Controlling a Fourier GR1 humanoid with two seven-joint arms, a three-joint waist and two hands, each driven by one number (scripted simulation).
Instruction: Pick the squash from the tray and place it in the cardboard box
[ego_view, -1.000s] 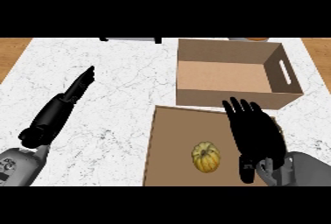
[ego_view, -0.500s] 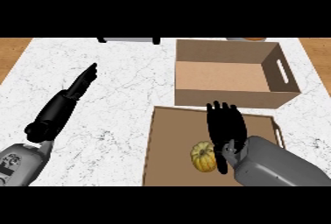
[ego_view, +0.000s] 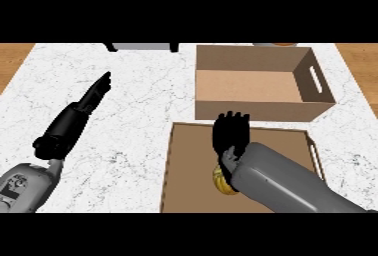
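Note:
A yellow squash (ego_view: 220, 181) lies on the brown tray (ego_view: 192, 170) at the lower middle; only its left edge shows, the rest is hidden under my right forearm. My right hand (ego_view: 230, 136) hovers over the tray just beyond the squash, fingers straight and pointing toward the cardboard box (ego_view: 258, 82), which stands open behind the tray. My left hand (ego_view: 77, 112) rests open on the marble counter at the left, fingers stretched away from me.
A dark-legged grey object (ego_view: 144, 46) sits at the counter's far edge. Wooden floor shows beyond the counter's left and right ends. White marble lies between the left hand and the tray.
My right hand and forearm have swung left across the tray, now covering most of the squash. The left arm has barely moved.

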